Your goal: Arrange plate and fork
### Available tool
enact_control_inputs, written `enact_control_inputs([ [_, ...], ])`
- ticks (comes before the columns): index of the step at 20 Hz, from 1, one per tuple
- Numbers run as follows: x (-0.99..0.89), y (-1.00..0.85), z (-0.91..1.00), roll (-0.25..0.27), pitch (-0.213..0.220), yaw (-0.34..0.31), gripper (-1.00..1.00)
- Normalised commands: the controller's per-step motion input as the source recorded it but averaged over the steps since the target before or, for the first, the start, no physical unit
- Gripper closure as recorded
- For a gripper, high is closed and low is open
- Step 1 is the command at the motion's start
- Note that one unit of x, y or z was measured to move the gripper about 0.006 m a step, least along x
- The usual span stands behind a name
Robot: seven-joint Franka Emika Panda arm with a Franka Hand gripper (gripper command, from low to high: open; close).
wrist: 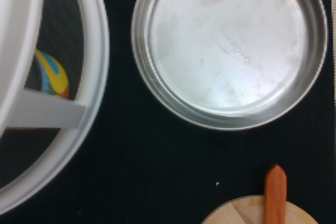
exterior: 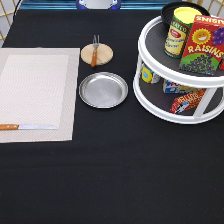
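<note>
The silver metal plate (exterior: 103,90) lies on the black tablecloth, just to the exterior view's right of the placemat; it fills much of the wrist view (wrist: 229,62). The fork (exterior: 94,50) lies across the small tan wooden disc (exterior: 97,53) above the plate, tines toward the exterior view's top. Its wooden handle end (wrist: 276,192) and the disc's edge (wrist: 247,212) show in the wrist view. The gripper does not show in the exterior view.
A beige placemat (exterior: 37,92) lies at the exterior view's left with a wooden-handled knife (exterior: 27,127) on its lower edge. A white two-tier turntable (exterior: 175,80) at the right holds a can (exterior: 176,31), a raisins box (exterior: 204,45), a black bowl (exterior: 167,11) and packets below.
</note>
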Motion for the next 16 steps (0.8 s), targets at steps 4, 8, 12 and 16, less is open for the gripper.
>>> enact_control_inputs([
  [4,0.36,-0.02,0.04,-0.002,0.025,0.0,-1.0],
  [8,0.7,-0.1,0.12,0.018,0.124,0.0,-1.0],
  [12,0.9,-0.29,0.11,0.083,0.145,0.0,-1.0],
  [16,0.92,-0.32,0.03,0.084,0.133,0.0,-1.0],
])
